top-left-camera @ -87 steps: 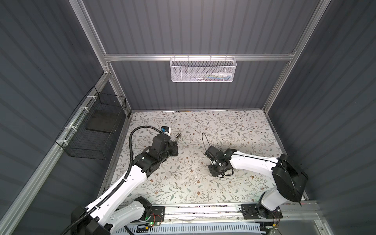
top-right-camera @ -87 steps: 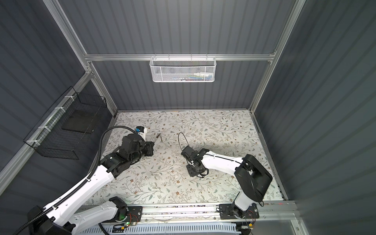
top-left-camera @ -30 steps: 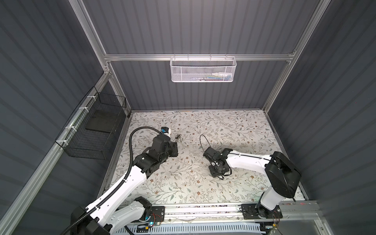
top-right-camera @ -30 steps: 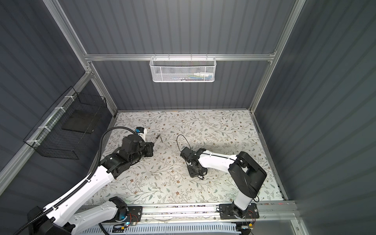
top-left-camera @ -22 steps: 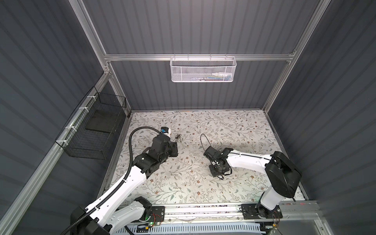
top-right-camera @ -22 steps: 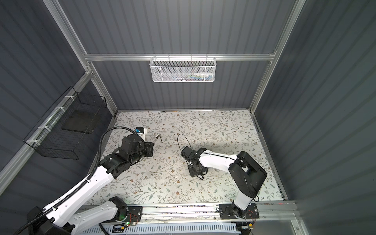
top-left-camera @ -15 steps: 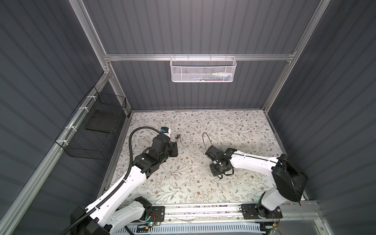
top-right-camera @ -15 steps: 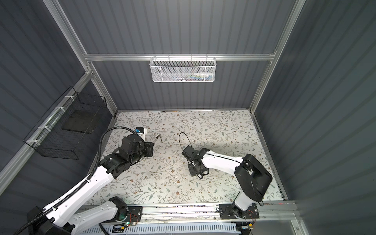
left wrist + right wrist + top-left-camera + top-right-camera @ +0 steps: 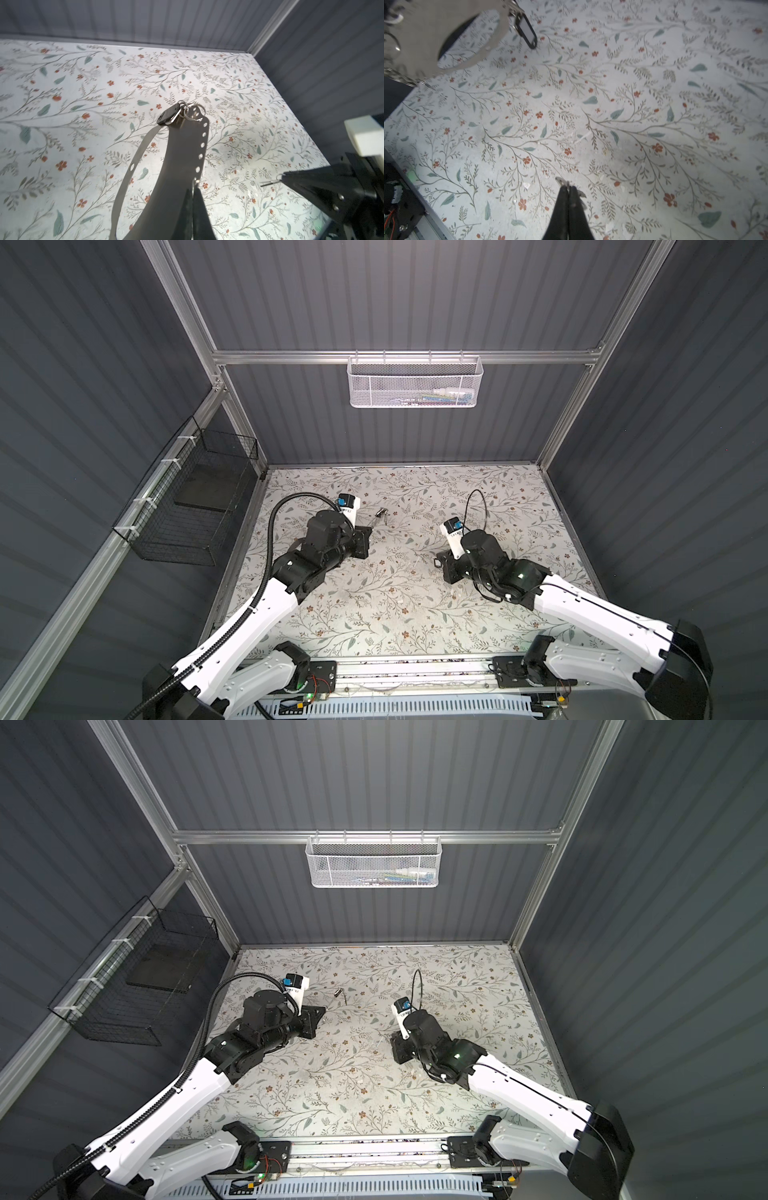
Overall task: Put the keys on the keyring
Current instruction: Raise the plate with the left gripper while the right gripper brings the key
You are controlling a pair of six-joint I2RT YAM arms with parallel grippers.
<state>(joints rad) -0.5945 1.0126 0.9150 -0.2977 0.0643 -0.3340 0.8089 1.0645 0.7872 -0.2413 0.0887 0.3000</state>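
Step in hand: one key [image 9: 168, 116] already hangs on the keyring [image 9: 182, 145]. We judge the step now is threading the next piece on.
Right gripper [image 9: 568, 190]: its fingers are pressed together, with a thin metal loop [image 9: 562, 181] pinched at the very tip. We cannot tell whether a key tag hangs behind it.
Right arm pose: it reaches high over the table [image 9: 374, 614] from 5 o'clock. In both top views we place the gripper at about 3 o'clock of the table's middle, pointing toward 9 o'clock.
Left gripper [image 9: 193, 199]: it is clamped on the keyring's outer rim.
Left arm pose: it comes in from 7 o'clock. The gripper sits at about 10 o'clock of the middle and holds the plate raised, its far end toward 1 o'clock.
Keyring: a grey plate with a wide hole and small holes along its rim, well apart from the right gripper.
Hung key: a black tag on the split rings [image 9: 194, 113] at the plate's far end, near 11 o'clock.
Next move: we think it calls for closing the gap and lining the loop up with a free hole, with the plate held steady.
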